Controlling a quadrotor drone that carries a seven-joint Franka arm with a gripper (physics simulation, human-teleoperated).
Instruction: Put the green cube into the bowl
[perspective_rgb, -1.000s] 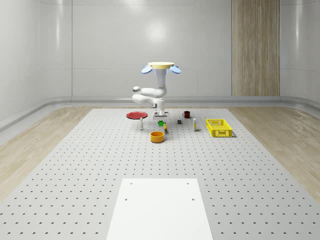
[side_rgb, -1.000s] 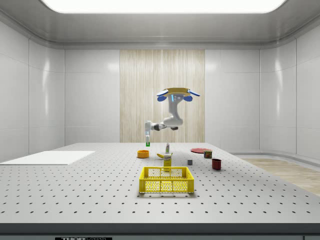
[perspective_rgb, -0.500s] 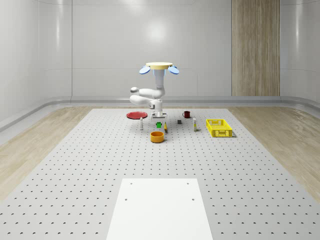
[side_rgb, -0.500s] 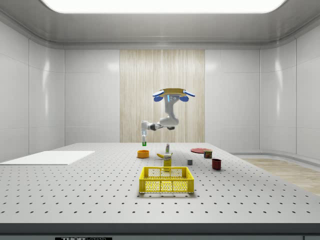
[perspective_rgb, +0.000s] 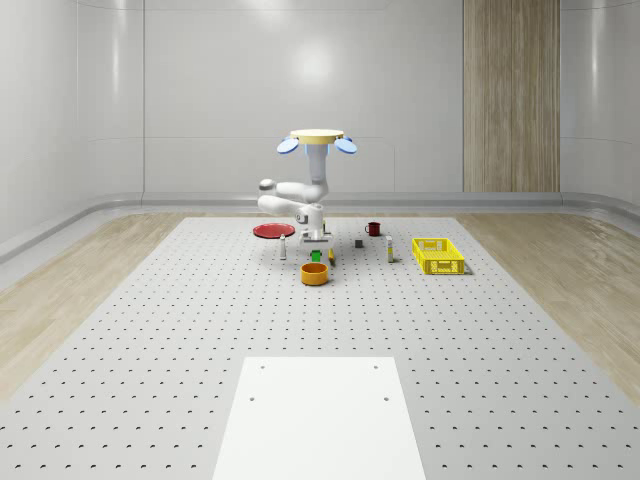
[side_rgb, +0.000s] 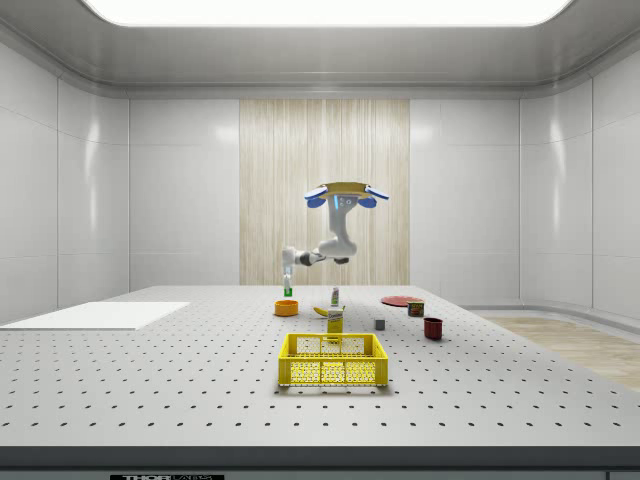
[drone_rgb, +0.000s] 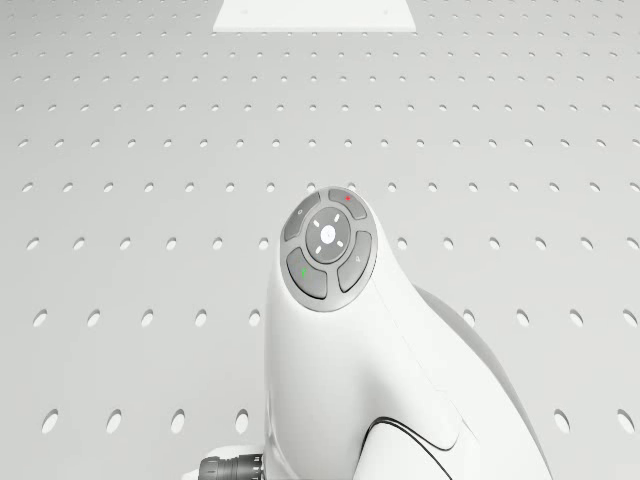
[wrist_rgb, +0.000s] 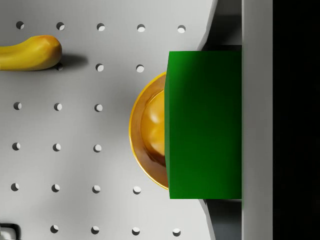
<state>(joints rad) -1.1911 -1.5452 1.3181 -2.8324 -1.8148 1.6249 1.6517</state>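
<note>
The green cube (wrist_rgb: 205, 125) is clamped between my fingers, so my gripper (wrist_rgb: 205, 125) is shut on it. Right below it lies the orange bowl (wrist_rgb: 147, 130), partly hidden by the cube. In the whole-scene view the cube (perspective_rgb: 316, 256) hangs just above the bowl (perspective_rgb: 315, 273) under the gripper (perspective_rgb: 316, 250). The side view has the gripper (side_rgb: 288, 285) holding the cube (side_rgb: 288, 291) a little above the bowl (side_rgb: 287, 308). The drone (perspective_rgb: 312, 140) hovers above and slightly behind the bowl, arm bent downward.
A banana (wrist_rgb: 30, 52) lies beside the bowl. Nearby on the perforated table stand a yellow basket (perspective_rgb: 438, 255), a red plate (perspective_rgb: 272, 230), a dark mug (perspective_rgb: 372, 228), two small bottles (perspective_rgb: 284, 248) and a grey block (perspective_rgb: 358, 243). A white pad (perspective_rgb: 318, 415) lies near the front.
The drone and arm have shifted toward the bowl, carrying the green cube from behind it to directly above it and slightly lower. The fingers stay shut on the cube.
</note>
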